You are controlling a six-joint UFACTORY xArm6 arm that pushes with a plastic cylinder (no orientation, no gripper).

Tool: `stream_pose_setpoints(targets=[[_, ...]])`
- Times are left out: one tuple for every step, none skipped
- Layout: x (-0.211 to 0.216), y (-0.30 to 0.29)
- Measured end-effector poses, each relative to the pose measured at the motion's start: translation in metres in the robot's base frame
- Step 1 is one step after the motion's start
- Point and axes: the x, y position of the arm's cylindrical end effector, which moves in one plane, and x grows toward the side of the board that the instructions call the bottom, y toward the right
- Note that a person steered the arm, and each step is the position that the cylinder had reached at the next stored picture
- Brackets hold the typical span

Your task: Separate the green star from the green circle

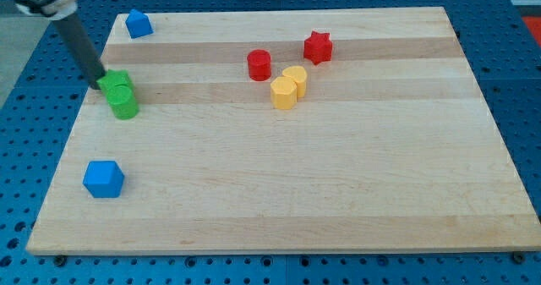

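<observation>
Two green blocks sit touching at the view's left of the wooden board [279, 192]. The upper one, the green star [115, 83], lies just above the green circle [124, 102]. My rod comes down from the view's top left, and my tip [98, 83] rests against the left side of the green star.
A blue block [138, 23] sits at the board's top left corner and a blue cube [103, 178] at the lower left. A red circle [259, 64], a red star [318, 46] and two touching yellow blocks [288, 87] lie near the top middle.
</observation>
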Motion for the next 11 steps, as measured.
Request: stream_pose_setpoints(targets=[[-0.004,0.042],[-0.004,-0.002],[0.018,-0.011],[0.025,0.026],[-0.001,0.078],[-0.013,0.086],[0.019,0.072],[0.055,0.073],[0.075,0.106],[0.052,0.139],[0.006,0.139]])
